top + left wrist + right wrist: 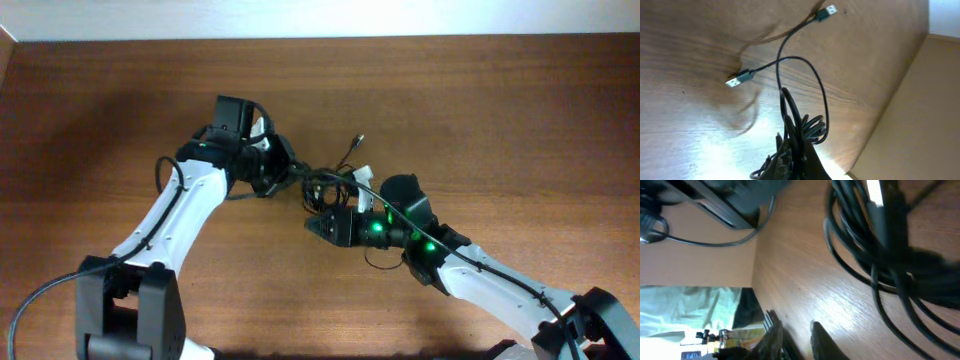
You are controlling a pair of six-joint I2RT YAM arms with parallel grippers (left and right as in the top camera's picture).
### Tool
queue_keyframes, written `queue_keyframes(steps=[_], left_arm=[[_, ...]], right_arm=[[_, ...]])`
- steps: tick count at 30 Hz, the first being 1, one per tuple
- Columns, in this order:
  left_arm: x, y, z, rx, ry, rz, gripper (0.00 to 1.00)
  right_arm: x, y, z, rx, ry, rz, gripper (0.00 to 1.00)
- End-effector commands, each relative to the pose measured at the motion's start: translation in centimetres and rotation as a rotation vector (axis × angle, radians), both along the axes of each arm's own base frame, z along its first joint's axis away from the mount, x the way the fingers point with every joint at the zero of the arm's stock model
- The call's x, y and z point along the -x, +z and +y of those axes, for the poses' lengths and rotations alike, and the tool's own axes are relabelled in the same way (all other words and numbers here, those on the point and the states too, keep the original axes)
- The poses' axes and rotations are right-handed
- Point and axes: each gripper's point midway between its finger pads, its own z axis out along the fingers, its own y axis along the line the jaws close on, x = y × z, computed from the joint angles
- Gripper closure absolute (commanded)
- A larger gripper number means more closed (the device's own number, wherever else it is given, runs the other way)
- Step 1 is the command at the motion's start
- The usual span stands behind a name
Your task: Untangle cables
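Note:
The cables (330, 187) hang in a black tangle above the wooden table between my two arms; one plug (357, 140) sticks out at the back. My left gripper (288, 170) is at the tangle's left edge. In the left wrist view it (796, 147) is shut on a bundle of cables (805, 122), from which strands run out to two USB plugs (739, 78) (829, 11). My right gripper (311, 228) sits just in front of the tangle. Its jaws (796, 332) stand slightly open with nothing between them, and the cables (880, 250) are beyond them.
The table's back edge (320, 38) meets a pale wall. In the left wrist view the table edge (900, 95) runs close on the right. A thicker arm wire (160, 172) loops beside the left arm. A dark robot part and its wire (710, 241) show in the right wrist view.

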Motion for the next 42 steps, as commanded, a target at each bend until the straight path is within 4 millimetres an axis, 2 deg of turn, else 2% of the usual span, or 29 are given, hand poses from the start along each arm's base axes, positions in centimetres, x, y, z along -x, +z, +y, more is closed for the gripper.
queue_keyframes(steps=[1, 2, 4, 5, 8, 11, 13, 15, 18, 19, 21, 22, 23, 26, 27, 29, 33, 36, 38, 42], left_arm=[[0.6, 0.0, 0.4, -0.012, 0.018, 0.043, 1.0], [1.2, -0.3, 0.6, -0.019, 0.019, 0.075, 1.0], [2.1, -0.5, 0.7, -0.028, -0.011, 0.097, 1.0], [2.2, -0.4, 0.5, -0.015, -0.035, 0.085, 1.0], [2.4, -0.2, 0.5, 0.0, -0.06, 0.075, 1.0], [2.4, -0.2, 0.6, 0.0, -0.058, 0.08, 1.0], [2.5, -0.1, 0.5, 0.015, -0.029, 0.108, 1.0], [2.5, -0.1, 0.5, 0.024, 0.009, 0.141, 1.0], [2.2, -0.6, 1.1, -0.018, 0.02, 0.128, 1.0], [2.2, -0.6, 1.1, -0.022, 0.005, 0.116, 1.0], [2.3, -0.6, 1.1, -0.023, 0.004, 0.118, 1.0], [2.3, -0.6, 1.1, -0.023, 0.004, 0.118, 1.0], [2.3, -0.6, 1.1, -0.023, 0.004, 0.118, 1.0], [2.3, -0.6, 1.1, -0.023, 0.004, 0.118, 1.0], [2.3, -0.6, 1.1, -0.023, 0.003, 0.118, 1.0], [2.4, -0.6, 0.9, -0.024, -0.001, 0.12, 1.0], [2.2, -1.0, 1.4, -0.061, 0.013, 0.115, 1.0], [2.5, -1.0, 0.8, -0.063, -0.004, 0.115, 1.0], [3.0, -1.0, -0.2, -0.064, -0.033, 0.114, 1.0], [3.6, -0.9, -0.6, -0.04, -0.02, 0.156, 1.0]], right_arm=[[-0.7, 1.9, 0.4, 0.006, 0.052, -0.258, 0.71], [-0.9, 1.9, 0.3, 0.03, 0.077, -0.349, 0.64], [-1.8, 0.8, -0.3, 0.104, 0.04, -0.382, 0.61], [-2.2, -1.0, -1.3, 0.185, -0.002, -0.334, 0.62], [-1.5, -3.5, -2.5, 0.281, -0.014, -0.238, 0.64], [-0.8, -6.7, -4.8, 0.435, -0.045, -0.155, 0.68], [-0.6, -6.9, -4.9, 0.45, -0.026, -0.172, 0.67], [0.1, -6.8, -4.1, 0.444, 0.005, -0.182, 0.67], [1.0, -6.4, -3.2, 0.438, 0.12, -0.291, 0.61], [0.6, -5.9, -3.5, 0.446, 0.121, -0.316, 0.6], [-0.4, -3.5, -4.6, 0.457, 0.096, -0.332, 0.6], [-0.3, -2.1, -4.6, 0.467, 0.119, -0.365, 0.6], [0.0, -2.0, -4.4, 0.467, 0.131, -0.363, 0.6], [1.1, -3.8, -3.4, 0.489, 0.183, -0.332, 0.6], [0.9, -4.9, -3.5, 0.532, 0.173, -0.321, 0.66], [0.6, -5.8, -3.4, 0.548, 0.151, -0.291, 0.69], [1.0, -5.5, -2.7, 0.512, 0.154, -0.271, 0.7], [0.7, -5.2, -2.5, 0.497, 0.111, -0.24, 0.71], [0.4, -5.4, -2.7, 0.515, 0.095, -0.244, 0.72], [-0.5, -6.0, -3.6, 0.567, 0.03, -0.233, 0.72]])
